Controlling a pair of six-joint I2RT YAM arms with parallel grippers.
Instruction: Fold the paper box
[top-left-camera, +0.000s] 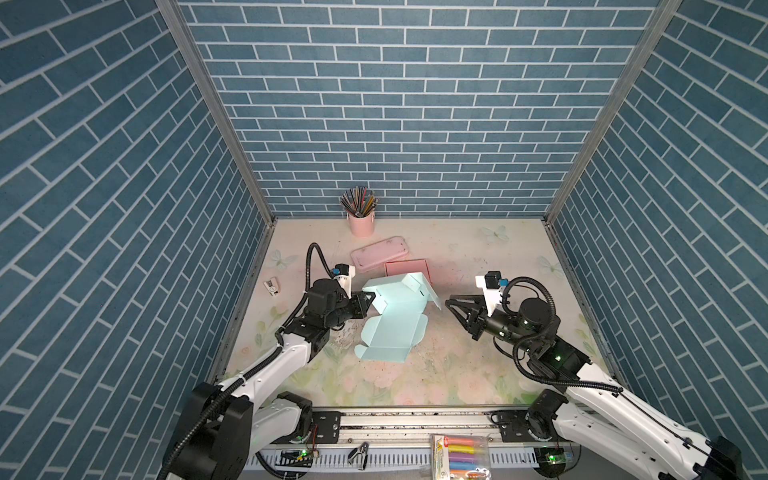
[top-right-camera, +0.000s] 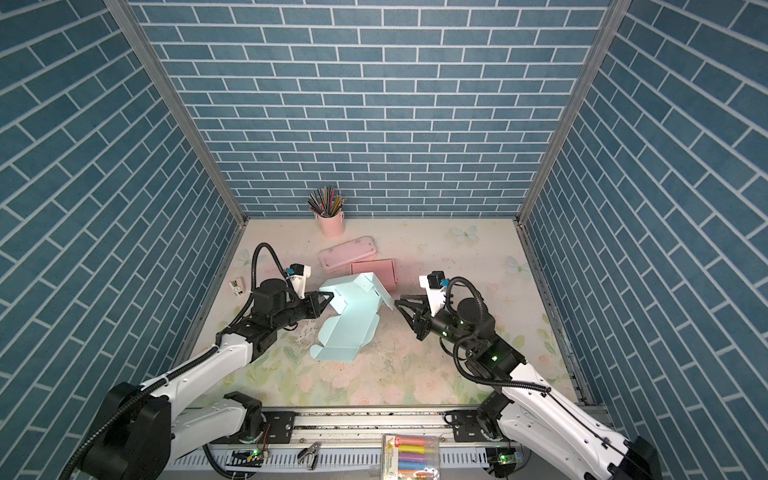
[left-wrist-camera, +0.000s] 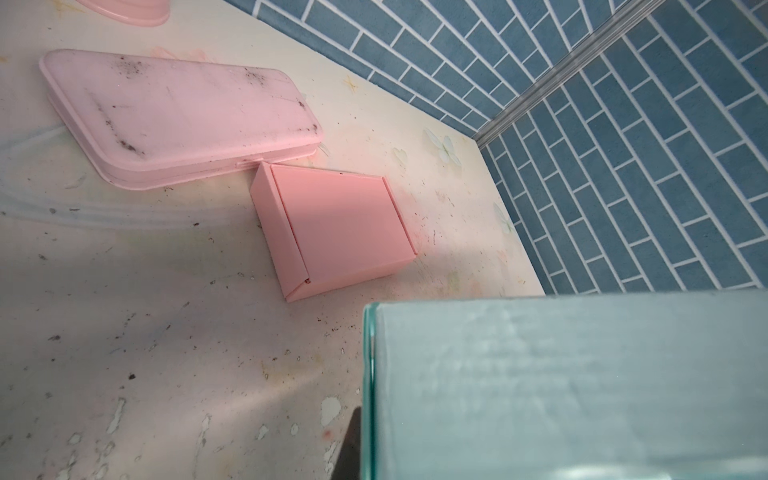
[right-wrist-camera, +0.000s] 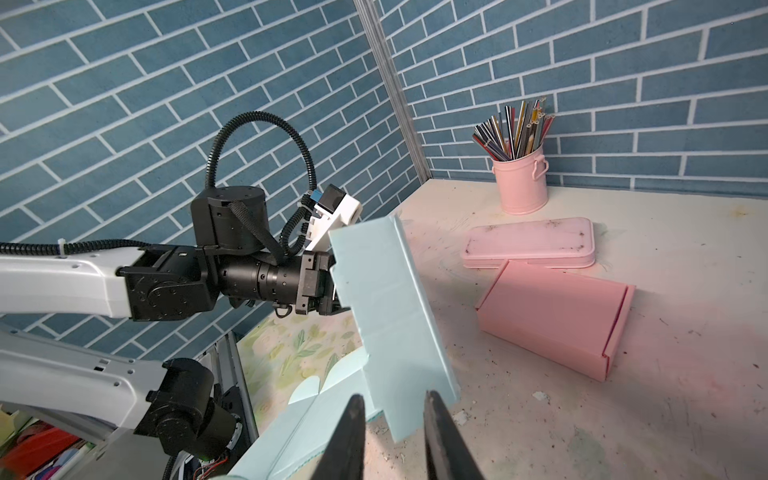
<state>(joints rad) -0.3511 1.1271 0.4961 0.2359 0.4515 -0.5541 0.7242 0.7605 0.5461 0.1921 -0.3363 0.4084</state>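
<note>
- Left pincer (top-left-camera: 368, 297) clamps the left edge of the blue box (top-left-camera: 392, 330); that end is raised.
- Right pincer (top-left-camera: 448, 302) is narrowly parted at the raised flap's corner, gripping nothing.
- Blue box sits half-folded mid-table (top-left-camera: 457, 365).
- Pink bucket (top-left-camera: 361, 226) by the back wall holds pencils (top-left-camera: 359, 201).
- Pink case (top-left-camera: 380, 253) and pink box (top-left-camera: 407, 268) lie closed, just behind the blue box.

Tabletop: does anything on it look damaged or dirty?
Yes. The flowered tabletop is scuffed and flaking beside the blue paper box, and the pink case behind it bears dark smudges.
</note>
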